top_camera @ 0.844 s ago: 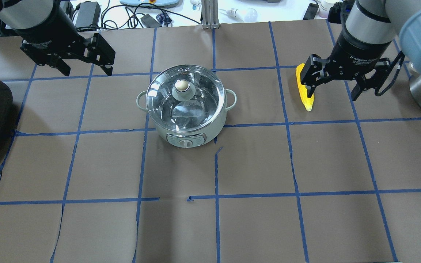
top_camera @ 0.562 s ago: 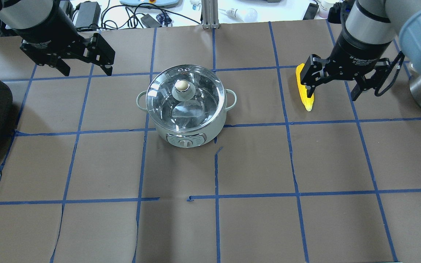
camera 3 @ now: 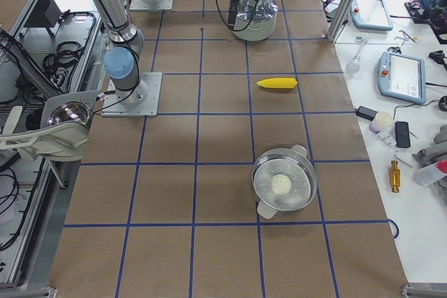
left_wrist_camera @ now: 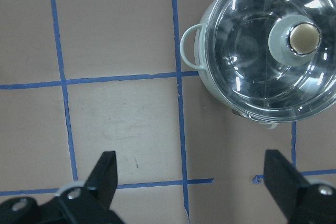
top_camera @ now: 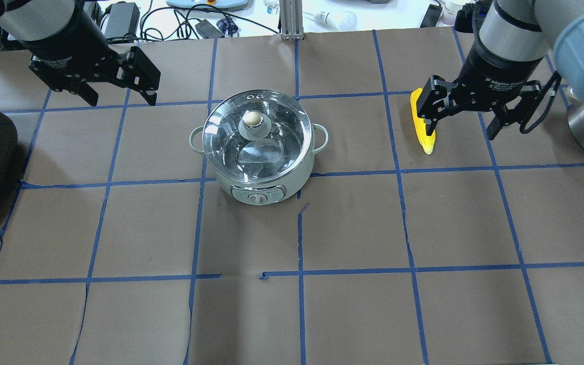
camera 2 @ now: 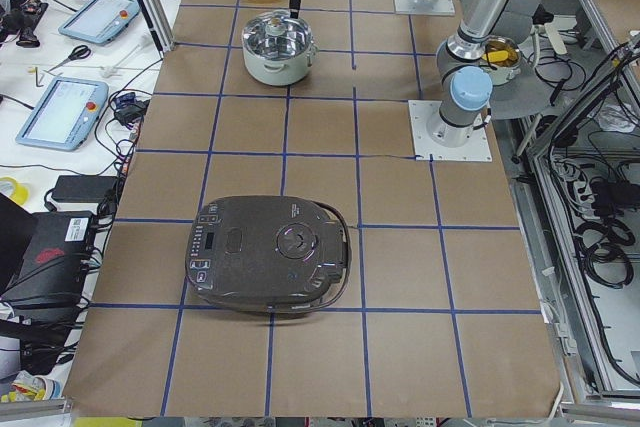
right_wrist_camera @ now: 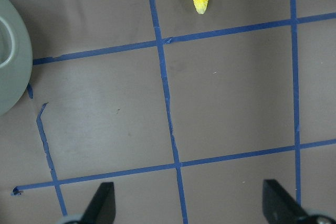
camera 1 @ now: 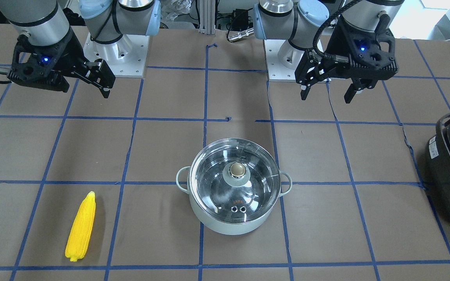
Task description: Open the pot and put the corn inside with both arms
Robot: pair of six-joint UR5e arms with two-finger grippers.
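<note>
No motion since the earlier overhead shots: no shift in either end effector (top_camera: 461, 133), pot (top_camera: 292, 187) or corn (camera 1: 81, 228). Left end effector: fingers (left_wrist_camera: 105, 177) spread wide, nothing between them, hovering over bare table (top_camera: 353, 228), off to the far left of the pot and well apart from it. In the left wrist view, pot at upper right, clear of both fingertips. Right end effector: likewise spread wide and holding nothing, hanging above the table on the robot's right side. One finger overlapping the corn in the overhead view, but no contact judging from the right wrist view, with only the corn's tip at the top edge and the fingertips down at the bottom. Pot upright near mid-table, glass lid (top_camera: 271, 147) seated on it, knob (top_camera: 252, 119) at lid centre, loop handles out to either side, dial panel facing the robot. Corn flat on the table on the robot's right of the pot, well apart from it, pointed end toward the robot. Also around: black appliance (camera 2: 270, 252) on the table's left end, steel bowl (camera 3: 260, 188) with a pale round item inside on the right end, blue tape grid (top_camera: 299, 238) across the brown surface.
</note>
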